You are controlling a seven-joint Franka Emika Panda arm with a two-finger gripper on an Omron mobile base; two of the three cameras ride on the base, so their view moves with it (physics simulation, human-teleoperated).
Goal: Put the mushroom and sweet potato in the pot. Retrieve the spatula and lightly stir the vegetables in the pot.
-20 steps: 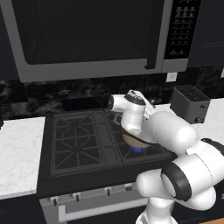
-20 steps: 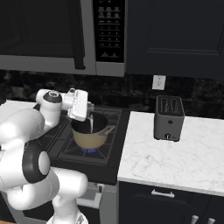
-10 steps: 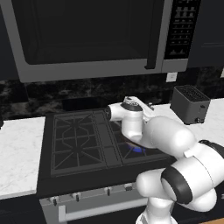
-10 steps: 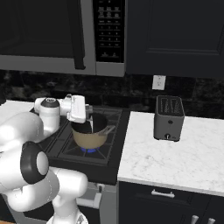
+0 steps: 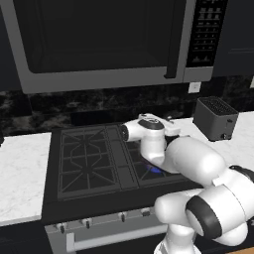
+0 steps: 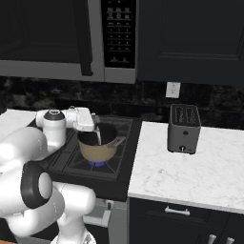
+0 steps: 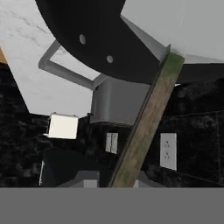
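Toaster (image 6: pixel 183 128) on the table right of the pot (image 6: pixel 98 145). Spatula (image 7: pixel 144 127) handle runs from the jaws slantwise into the pot; jaws narrow, holding it.

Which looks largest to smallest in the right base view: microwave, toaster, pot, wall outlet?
1. Microwave, cut off at the frame's left and top edges, still by far the largest.
2. Toaster and pot: look alike in size; the arm hides part of the pot, so I won't rank them.
3. Wall outlet, smallest.

Arm folded low, wrist horizontal, pincer (image 6: pixel 98 135) angled down.
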